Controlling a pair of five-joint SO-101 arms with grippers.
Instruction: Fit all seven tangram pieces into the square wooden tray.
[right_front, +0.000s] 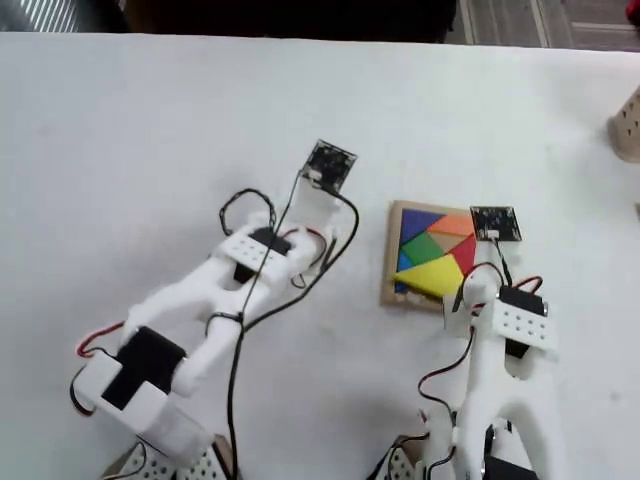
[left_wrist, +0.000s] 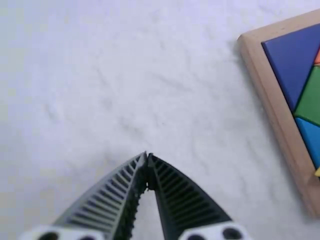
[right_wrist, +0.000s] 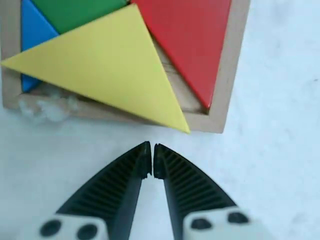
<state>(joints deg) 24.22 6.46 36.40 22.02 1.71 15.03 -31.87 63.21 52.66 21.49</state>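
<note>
Clenched and empty, your right gripper (right_wrist: 151, 160) is hovering beside the tray (right_wrist: 227, 65), right of centre in the high view; your left gripper (left_wrist: 147, 172) is likewise clenching nothing. You are apparently seating the yellow triangle (right_wrist: 107, 70): it is overlapping the rim, needing an inward nudge. The red piece (right_wrist: 192, 40), green piece (right_wrist: 75, 12) and blue piece (right_wrist: 32, 30) are lying inside.

The left arm (right_front: 205, 295) and the right arm (right_front: 497, 345) were extended forward side by side, the left gripper (left_wrist: 148, 161) with its ribbed black fingers pressed tip to tip, the right gripper (right_wrist: 151, 151) likewise closed, holding nothing.
</note>
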